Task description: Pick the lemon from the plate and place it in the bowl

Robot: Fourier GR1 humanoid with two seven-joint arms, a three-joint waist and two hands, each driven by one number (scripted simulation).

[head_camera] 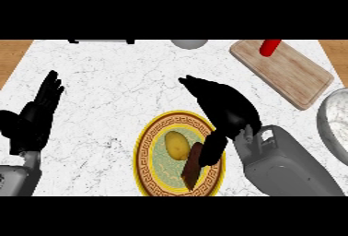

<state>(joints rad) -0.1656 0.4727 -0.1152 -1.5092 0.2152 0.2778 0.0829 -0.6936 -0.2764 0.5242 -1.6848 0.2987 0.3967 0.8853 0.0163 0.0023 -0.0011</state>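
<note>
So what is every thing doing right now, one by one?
lemon: lying on the plate, not held.
plate: flat on the counter, holding the lemon.
bowl: at the right edge, no lemon inside.
right hand: open, above the plate's right side.
left hand: open, resting at the left.

My right hand (pixel 228 110) covers the upper right rim of the plate (pixel 151 133), and my thumb lies over part of the brown piece (pixel 193 168) beside the lemon (pixel 177 144). The plate's lower edge is cut off at the bottom of the view. The bowl (pixel 334 124) runs off the right edge, so I see only its left side. At the top, a grey round thing (pixel 189 44) and a grey flat thing (pixel 102 41) are cut off, too little showing to name them. The red object (pixel 270 46) on the cutting board (pixel 282 71) is cut at its top. My left hand's thumb is cut off at the left edge, the hand's forearm cut off below
</note>
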